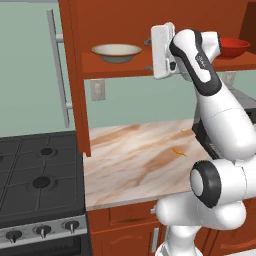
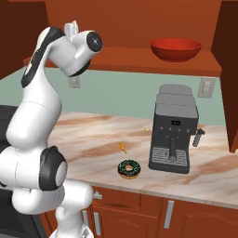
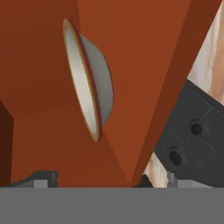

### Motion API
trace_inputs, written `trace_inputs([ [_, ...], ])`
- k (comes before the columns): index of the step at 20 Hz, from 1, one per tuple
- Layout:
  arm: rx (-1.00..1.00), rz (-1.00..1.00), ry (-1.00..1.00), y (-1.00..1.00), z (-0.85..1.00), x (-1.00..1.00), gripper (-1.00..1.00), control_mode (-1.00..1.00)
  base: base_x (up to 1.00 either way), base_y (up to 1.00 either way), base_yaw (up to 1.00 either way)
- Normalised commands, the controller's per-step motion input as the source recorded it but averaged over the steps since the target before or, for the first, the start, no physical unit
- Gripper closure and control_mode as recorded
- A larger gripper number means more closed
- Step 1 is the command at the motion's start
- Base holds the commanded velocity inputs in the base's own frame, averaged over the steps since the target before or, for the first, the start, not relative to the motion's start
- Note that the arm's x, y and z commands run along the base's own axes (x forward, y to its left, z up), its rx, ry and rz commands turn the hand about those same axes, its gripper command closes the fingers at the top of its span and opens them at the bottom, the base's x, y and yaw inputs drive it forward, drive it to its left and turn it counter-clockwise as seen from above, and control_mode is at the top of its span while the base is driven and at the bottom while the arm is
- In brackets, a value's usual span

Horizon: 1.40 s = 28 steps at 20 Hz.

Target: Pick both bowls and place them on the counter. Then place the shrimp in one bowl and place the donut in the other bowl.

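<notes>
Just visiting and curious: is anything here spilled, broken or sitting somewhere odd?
Nothing is spilled or broken. The one oddity: the shrimp and the donut lie bare on the counter, while both bowls, cream-beige and red, sit upright on the cabinet shelf.

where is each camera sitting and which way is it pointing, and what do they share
Left base view: behind the arm, to its left, facing the stove, counter and shelf; the arm rises at lower right.
Right base view: behind, to its right, facing the coffee machine, donut and red bowl; arm at lower left.
Hand view: on the hand, rolled sideways, facing the cream bowl.
Shared: both base views show the shrimp.
</notes>
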Motion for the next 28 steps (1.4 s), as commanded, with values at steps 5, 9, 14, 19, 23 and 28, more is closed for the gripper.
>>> trace_inputs([
  [5, -0.01, 0.0, 0.04, 0.05, -0.07, 0.26, -1.0, -1.0, 0.0, 0.0, 0.0],
  [9, -0.07, 0.0, 0.07, 0.06, 0.0, 0.2, -1.0, -1.0, 0.0, 0.0, 0.0],
  [14, -0.07, 0.0, 0.14, 0.07, -0.07, 0.25, -1.0, -1.0, 0.0, 0.0, 0.0],
  [19, -0.01, 0.0, 0.07, 0.14, -0.13, 0.36, -1.0, -1.0, 0.0, 0.0, 0.0],
  [23, 0.0, 0.0, 0.0, 0.12, -0.08, 0.35, -1.0, -1.0, 0.0, 0.0, 0.0],
  [28, 0.0, 0.0, 0.0, 0.06, -0.01, 0.31, -1.0, -1.0, 0.0, 0.0, 0.0],
])
